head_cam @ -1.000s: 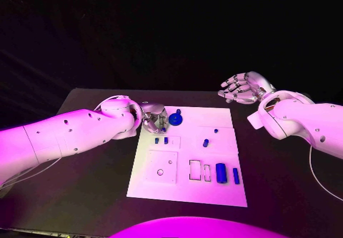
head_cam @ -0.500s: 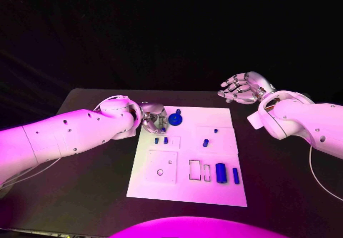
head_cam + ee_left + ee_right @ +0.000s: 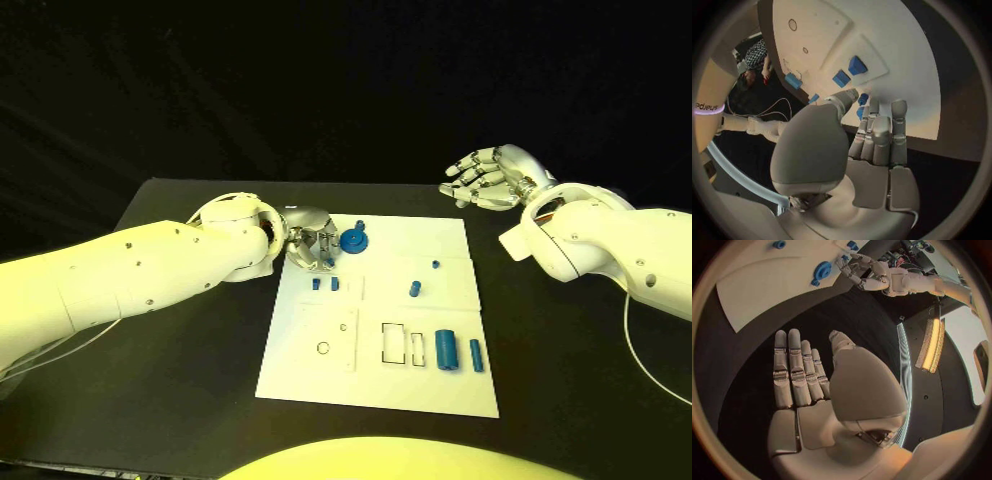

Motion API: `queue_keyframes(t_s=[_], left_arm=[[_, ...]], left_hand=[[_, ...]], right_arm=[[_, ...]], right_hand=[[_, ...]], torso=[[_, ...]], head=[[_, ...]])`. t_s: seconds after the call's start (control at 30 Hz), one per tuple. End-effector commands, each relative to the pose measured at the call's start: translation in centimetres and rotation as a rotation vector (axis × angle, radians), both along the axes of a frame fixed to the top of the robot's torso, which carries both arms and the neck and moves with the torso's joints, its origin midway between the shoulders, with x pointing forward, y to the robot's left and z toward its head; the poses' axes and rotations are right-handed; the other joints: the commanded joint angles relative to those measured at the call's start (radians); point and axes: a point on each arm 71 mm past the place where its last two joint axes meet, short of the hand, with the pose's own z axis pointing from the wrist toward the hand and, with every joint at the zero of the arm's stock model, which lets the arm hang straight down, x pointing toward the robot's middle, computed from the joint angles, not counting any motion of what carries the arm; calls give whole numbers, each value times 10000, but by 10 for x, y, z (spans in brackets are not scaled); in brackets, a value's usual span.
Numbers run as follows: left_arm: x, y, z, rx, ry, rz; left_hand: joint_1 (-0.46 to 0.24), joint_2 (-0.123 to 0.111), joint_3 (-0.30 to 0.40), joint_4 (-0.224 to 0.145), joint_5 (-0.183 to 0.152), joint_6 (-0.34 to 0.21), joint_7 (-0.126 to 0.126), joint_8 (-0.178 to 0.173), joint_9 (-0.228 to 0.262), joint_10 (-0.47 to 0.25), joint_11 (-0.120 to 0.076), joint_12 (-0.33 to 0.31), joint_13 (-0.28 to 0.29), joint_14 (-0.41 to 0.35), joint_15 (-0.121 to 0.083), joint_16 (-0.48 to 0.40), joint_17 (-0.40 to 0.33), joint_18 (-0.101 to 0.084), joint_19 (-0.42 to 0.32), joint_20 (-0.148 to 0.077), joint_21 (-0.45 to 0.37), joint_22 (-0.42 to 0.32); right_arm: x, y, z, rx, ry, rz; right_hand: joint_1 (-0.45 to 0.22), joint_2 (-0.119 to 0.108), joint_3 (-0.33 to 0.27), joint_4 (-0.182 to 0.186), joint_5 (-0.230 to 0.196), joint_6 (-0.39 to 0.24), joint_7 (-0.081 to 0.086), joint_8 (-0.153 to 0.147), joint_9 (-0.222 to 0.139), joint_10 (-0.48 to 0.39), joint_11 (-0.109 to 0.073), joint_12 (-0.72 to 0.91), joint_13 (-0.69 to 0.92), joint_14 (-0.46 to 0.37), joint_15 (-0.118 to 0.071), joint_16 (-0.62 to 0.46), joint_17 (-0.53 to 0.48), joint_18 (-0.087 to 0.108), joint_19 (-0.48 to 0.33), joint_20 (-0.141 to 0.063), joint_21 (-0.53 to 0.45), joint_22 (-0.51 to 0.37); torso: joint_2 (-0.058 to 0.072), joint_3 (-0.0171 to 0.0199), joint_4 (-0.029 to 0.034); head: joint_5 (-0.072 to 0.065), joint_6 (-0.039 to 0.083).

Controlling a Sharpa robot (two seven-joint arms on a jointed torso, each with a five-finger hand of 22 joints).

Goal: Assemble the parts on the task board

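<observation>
The left silver hand (image 3: 310, 245) sits at the far left corner of the white rectangular task board (image 3: 378, 390), fingers curled in beside a round blue wheel-shaped part (image 3: 355, 240). In the left wrist view small blue bits (image 3: 862, 99) show at its fingertips, but I cannot tell whether it grips anything. To do this step well, it should keep its hold low and square and ease the piece straight down. The right silver hand (image 3: 488, 177) hovers off the board's far right corner, fingers spread, holding nothing. Two small blue blocks (image 3: 325, 284) lie just nearer than the left hand. The contact itself is hidden behind the palm.
</observation>
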Motion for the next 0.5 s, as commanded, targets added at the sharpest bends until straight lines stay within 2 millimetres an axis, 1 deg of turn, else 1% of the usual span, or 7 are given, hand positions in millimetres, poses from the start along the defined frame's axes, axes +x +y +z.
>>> queue_keyframes(t_s=[0.03, 0.2, 0.33, 0.5], left_arm=[[0, 1, 0, -25, 91, 64], [0, 3, 0, 8, 101, 138], [0, 7, -1, 71, 136, 220], [0, 16, 0, 96, 149, 394]], left_hand=[[35, -29, -169, 45, -40, -202, -19, -141, -55, -164, 24, -50, 34, -136, 11, -74, -139, -32, -116, 46, -123, -81], [74, -5, -440, 126, -54, -379, -15, -250, -115, -408, 95, -37, 91, -272, 72, -125, -340, -8, -237, 88, -265, -223], [94, 6, -494, 138, -54, -408, -21, -268, -124, -444, 104, -22, 106, -294, 81, -131, -371, -2, -261, 97, -292, -252], [114, 18, -533, 146, -52, -399, -25, -263, -125, -476, 111, -9, 118, -334, 88, -148, -444, 8, -302, 103, -329, -296]], right_arm=[[-1, 1, 0, -14, -52, 172], [-1, 1, 0, -8, -86, 159], [-1, 0, 0, -13, -83, 143], [0, -1, 0, -23, -77, 107]], right_hand=[[-76, -17, 66, 4, 20, 66, 421, -55, -18, 63, 31, -74, -15, 29, 64, -75, -18, 106, 28, 21, 15, -24], [-76, -17, 66, 4, 20, 66, 421, -55, -18, 63, 31, -74, -15, 29, 64, -75, -18, 106, 28, 21, 15, -24], [-79, -23, 66, 2, 20, 67, 422, -57, -20, 66, 32, -80, -15, 29, 65, -78, -18, 106, 27, 22, 15, -28], [-79, -23, 66, 2, 20, 67, 422, -57, -20, 66, 32, -80, -15, 29, 65, -78, -18, 106, 27, 22, 15, -28]], torso=[[1, 2, 0], [0, 4, -3], [-8, 2, -1], [-7, 9, 2]], head=[[13, -9], [6, -9], [-7, 1], [-37, 3]])
